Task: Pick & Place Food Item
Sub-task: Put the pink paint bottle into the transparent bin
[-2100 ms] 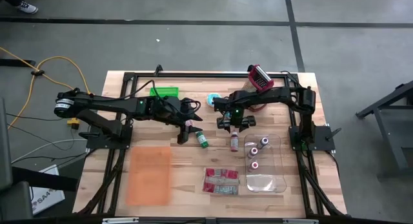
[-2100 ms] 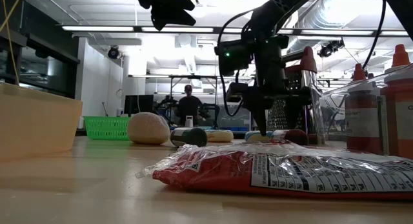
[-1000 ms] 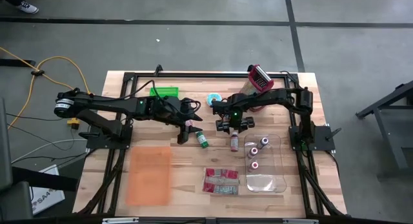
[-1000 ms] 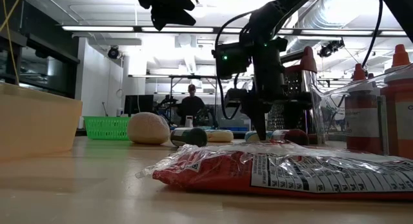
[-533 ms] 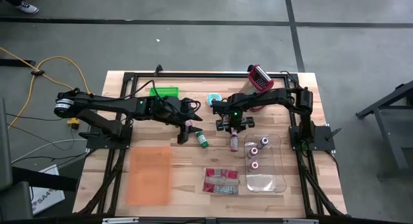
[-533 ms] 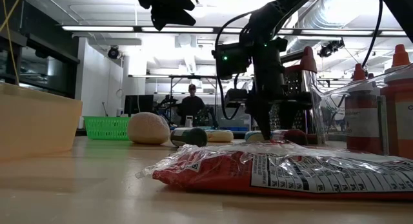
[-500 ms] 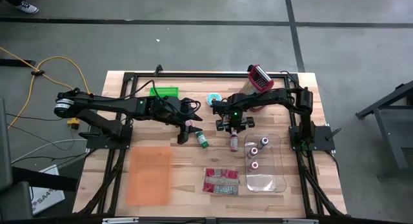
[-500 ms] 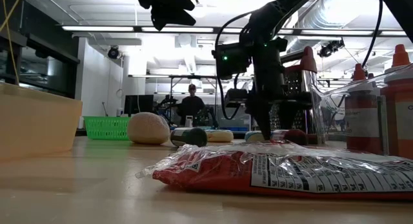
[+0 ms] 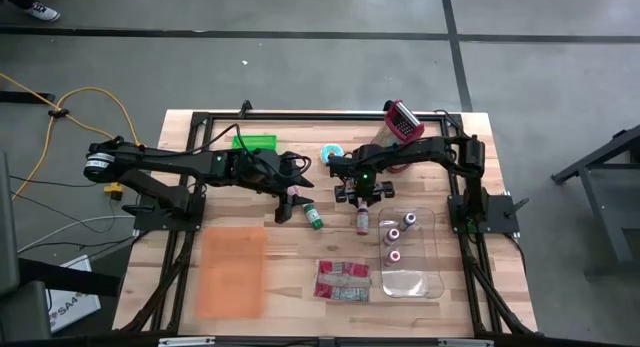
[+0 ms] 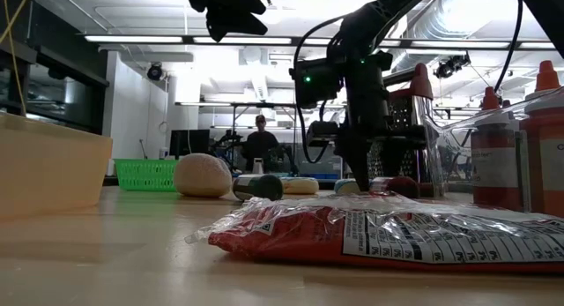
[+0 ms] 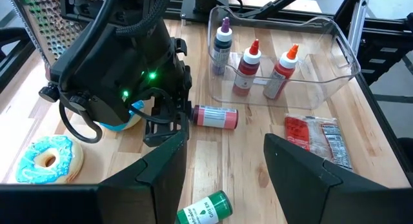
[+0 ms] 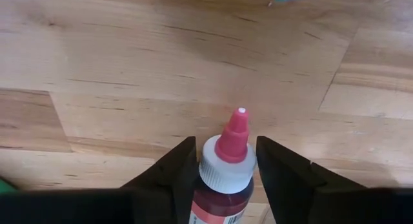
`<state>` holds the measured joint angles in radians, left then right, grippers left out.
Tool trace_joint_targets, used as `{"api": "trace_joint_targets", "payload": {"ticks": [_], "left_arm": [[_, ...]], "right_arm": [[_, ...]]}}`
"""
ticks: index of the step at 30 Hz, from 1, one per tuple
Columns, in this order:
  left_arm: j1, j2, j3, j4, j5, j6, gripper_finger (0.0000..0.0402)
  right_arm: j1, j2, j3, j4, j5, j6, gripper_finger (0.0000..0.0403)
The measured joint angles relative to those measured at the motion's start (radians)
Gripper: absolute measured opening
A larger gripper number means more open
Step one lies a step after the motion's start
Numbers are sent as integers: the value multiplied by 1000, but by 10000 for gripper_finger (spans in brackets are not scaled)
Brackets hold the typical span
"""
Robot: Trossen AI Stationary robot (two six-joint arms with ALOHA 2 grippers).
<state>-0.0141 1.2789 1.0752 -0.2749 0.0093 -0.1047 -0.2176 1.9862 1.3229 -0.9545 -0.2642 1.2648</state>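
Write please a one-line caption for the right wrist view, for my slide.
Right tool closing around a red bottle lying on the wooden table.

Red bottle (image 12: 222,185), white collar, pink nozzle; blue-iced doughnut (image 11: 50,159); green basket (image 9: 255,142).

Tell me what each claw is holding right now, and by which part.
The right claw is closing on the red-capped bottle lying on the table at its white collar, just below the nozzle. The left claw hangs open, holding nothing.

Right tool (image 12: 222,175) pointing steeply down near table, fingers (image 12: 174,172) closing around object. Left tool (image 11: 222,162) raised, fingers apart, empty.
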Motion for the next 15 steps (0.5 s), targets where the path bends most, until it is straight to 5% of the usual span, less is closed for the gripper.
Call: {"api": "trace_joint_targets", "payload": {"ticks": [8, 15], "left_arm": [[0, 0, 0, 0, 0, 0, 199], [0, 0, 0, 0, 0, 0, 199]], "right_arm": [[0, 0, 0, 0, -3, 0, 97], [0, 0, 0, 1, -2, 0, 108]]}}
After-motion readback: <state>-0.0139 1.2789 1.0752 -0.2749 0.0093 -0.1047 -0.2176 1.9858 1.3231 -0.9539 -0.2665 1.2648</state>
